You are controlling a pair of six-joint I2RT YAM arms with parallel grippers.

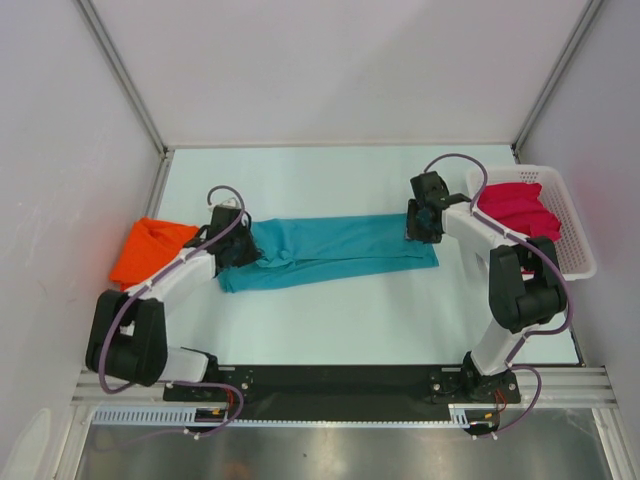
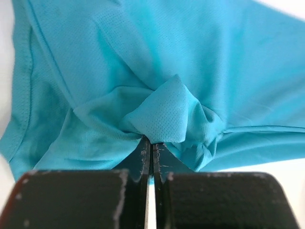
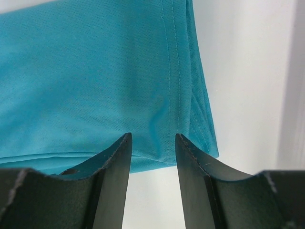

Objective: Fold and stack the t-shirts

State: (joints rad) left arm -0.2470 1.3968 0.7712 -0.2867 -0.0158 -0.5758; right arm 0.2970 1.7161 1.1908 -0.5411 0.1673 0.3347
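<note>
Left wrist | left gripper (image 2: 150, 142) clenched on bunched teal t-shirt (image 2: 190, 57) | right gripper (image 3: 152, 138) parted over hem (image 3: 175, 71) | limp, light mesh; pinch edges

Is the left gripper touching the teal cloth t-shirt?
Touching. Left wrist view: the left gripper, shut, pinches a raised bunch of the teal cloth t-shirt between its fingertips.

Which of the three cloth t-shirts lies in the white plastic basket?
The magenta-pink cloth t-shirt; the teal cloth t-shirt lies stretched on the white table, the orange cloth t-shirt bunched at its left side.
</note>
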